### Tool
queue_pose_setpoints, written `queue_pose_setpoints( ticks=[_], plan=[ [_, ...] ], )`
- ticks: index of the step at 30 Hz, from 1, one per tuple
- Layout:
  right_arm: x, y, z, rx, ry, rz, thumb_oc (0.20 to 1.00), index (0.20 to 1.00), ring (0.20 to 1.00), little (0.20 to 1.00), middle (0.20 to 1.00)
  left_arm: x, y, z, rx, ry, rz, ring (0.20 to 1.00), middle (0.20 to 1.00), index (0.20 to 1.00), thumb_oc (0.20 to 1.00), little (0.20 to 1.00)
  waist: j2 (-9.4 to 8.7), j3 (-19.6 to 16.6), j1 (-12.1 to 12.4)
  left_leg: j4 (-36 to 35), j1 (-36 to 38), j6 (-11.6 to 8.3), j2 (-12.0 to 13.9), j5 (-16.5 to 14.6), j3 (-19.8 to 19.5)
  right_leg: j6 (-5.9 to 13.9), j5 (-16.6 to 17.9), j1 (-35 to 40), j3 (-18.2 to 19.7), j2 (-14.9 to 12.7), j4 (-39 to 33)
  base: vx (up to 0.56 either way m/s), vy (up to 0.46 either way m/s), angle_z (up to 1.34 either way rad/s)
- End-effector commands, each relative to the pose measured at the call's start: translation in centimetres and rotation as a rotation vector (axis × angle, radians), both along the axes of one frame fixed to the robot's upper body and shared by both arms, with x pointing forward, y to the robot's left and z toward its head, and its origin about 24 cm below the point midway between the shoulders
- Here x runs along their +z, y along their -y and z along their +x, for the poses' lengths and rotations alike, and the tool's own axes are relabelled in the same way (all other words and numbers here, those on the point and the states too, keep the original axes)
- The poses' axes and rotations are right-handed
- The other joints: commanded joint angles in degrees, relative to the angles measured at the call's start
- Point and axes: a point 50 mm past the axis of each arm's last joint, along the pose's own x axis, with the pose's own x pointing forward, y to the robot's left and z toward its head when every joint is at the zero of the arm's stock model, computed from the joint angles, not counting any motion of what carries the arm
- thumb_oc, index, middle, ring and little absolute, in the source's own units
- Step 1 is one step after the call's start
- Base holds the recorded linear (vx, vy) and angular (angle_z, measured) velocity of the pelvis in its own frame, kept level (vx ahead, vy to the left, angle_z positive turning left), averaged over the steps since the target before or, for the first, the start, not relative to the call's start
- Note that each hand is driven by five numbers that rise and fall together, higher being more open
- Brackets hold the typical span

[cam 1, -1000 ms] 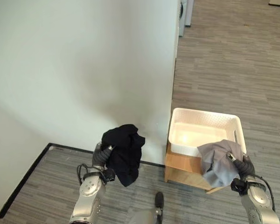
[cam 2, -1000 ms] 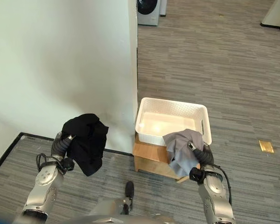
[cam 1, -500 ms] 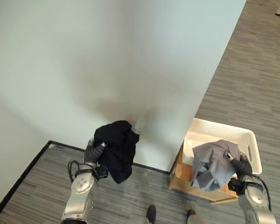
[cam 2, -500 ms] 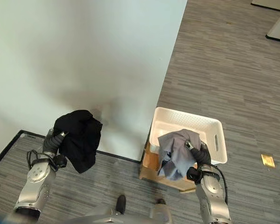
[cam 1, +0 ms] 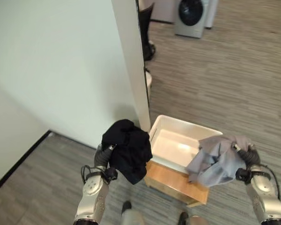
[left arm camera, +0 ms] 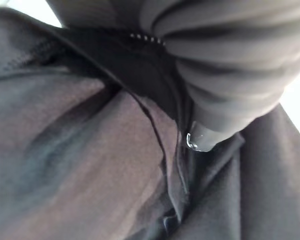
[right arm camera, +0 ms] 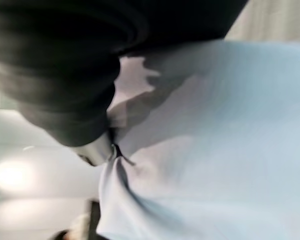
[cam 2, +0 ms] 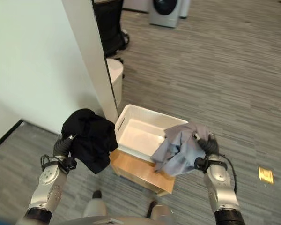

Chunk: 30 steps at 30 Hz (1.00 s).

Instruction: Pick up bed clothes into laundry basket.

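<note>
Head-camera view of the laundry task, described from left to right. At far left, a pale wall ends in a white edge post. In front of it, the left hand is raised and clenched on a bunched black garment, which hangs beside the near-left corner of the basket; the left wrist view shows the same dark cloth pressed against the hand's ribbed cover. At centre, the white laundry basket sits on a low wooden stand on the grey striped floor, its visible interior pale. To the right, the right hand grasps a grey garment, which droops over the basket's right end and rim. Past the post, at the top of the scene, a black office chair stands near a white round bin, and a washing machine stands against the far side.
</note>
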Motion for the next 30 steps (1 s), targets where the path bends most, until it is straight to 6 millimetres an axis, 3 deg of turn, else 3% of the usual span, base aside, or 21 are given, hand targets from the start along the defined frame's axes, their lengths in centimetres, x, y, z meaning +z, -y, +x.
queue_pose_setpoints(
  ticks=[1, 3, 6, 9, 17, 25, 30],
  plan=[
    [6.6, -1.4, 1.8, 0.079, 0.335, -0.033, 0.2, 0.2, 0.2, 0.2, 0.2, 5.2, -0.9, 2.2, -0.061, 0.226, 0.072, 0.2, 0.2, 0.2, 0.2, 0.2, -0.64, -1.95, -1.68, -4.88, 6.49, 1.71, -6.12, -13.62, 2.29, 8.96, 9.46, 9.21, -0.47, -4.5, -15.1, -0.02, -0.081, 0.42],
    [7.4, -1.4, 1.8, 0.079, 0.367, -0.043, 0.2, 0.2, 0.2, 0.2, 0.2, 4.9, 0.1, 2.4, -0.104, 0.212, 0.058, 0.2, 0.2, 0.2, 0.2, 0.2, -0.04, -2.68, -2.54, -7.5, 8.0, 2.25, -5.51, -13.95, 5.59, 8.76, 9.02, 9.05, -0.81, -4.03, -14.99, -0.01, -0.001, 0.21],
    [8.6, -2.1, 2.5, 0.104, 0.426, -0.019, 0.2, 0.2, 0.2, 0.2, 0.2, 5.3, 0.9, 2.9, -0.158, 0.225, 0.067, 0.2, 0.2, 0.2, 0.2, 0.2, 0.47, -4.24, -2.85, -13.27, 11.24, 2.94, -6.51, -14.83, 4.71, 9.25, 9.63, 8.47, -0.85, -4.31, -14.89, 0.03, 0.072, 0.15],
    [9.2, -2.2, 3.3, 0.124, 0.434, -0.037, 0.2, 0.2, 0.2, 0.2, 0.2, 4.6, 0.6, 2.1, -0.169, 0.187, 0.072, 0.2, 0.2, 0.2, 0.2, 0.2, 0.31, -5.15, -2.18, -17.87, 14.25, 4.0, -7.32, -14.85, 4.74, 10.21, 10.5, 8.77, -0.41, -4.85, -15.79, 0.04, 0.09, 0.13],
    [9.3, -2.4, 5.9, 0.236, 0.314, -0.17, 0.2, 0.2, 0.2, 0.2, 0.2, 3.3, 0.2, 0.6, -0.193, 0.12, 0.063, 0.2, 0.2, 0.2, 0.2, 0.2, -1.76, -4.96, 0.91, -18.36, 14.58, 4.62, -7.91, -15.42, 5.12, 11.02, 12.55, 8.15, 0.42, -4.99, -17.53, 0.0, 0.032, -0.06],
    [8.7, -4.0, 8.3, 0.323, 0.213, -0.283, 0.2, 0.2, 0.2, 0.2, 0.2, 3.3, 0.2, 0.3, -0.222, 0.109, 0.077, 0.2, 0.2, 0.2, 0.2, 0.2, -3.21, -4.26, 3.56, -18.66, 13.83, 4.72, -7.95, -15.29, 5.17, 11.49, 13.23, 6.82, 0.59, -4.59, -17.95, -0.02, 0.019, -0.04],
    [10.3, -4.3, 9.7, 0.307, 0.236, -0.335, 0.2, 0.2, 0.2, 0.2, 0.2, 2.9, 0.2, -0.1, -0.218, 0.091, 0.064, 0.2, 0.2, 0.2, 0.2, 0.2, -3.75, -4.03, 4.67, -18.77, 13.38, 4.86, -8.19, -15.31, 4.76, 11.63, 13.34, 6.71, 0.15, -4.68, -17.95, -0.01, 0.014, 0.02]
  ],
)
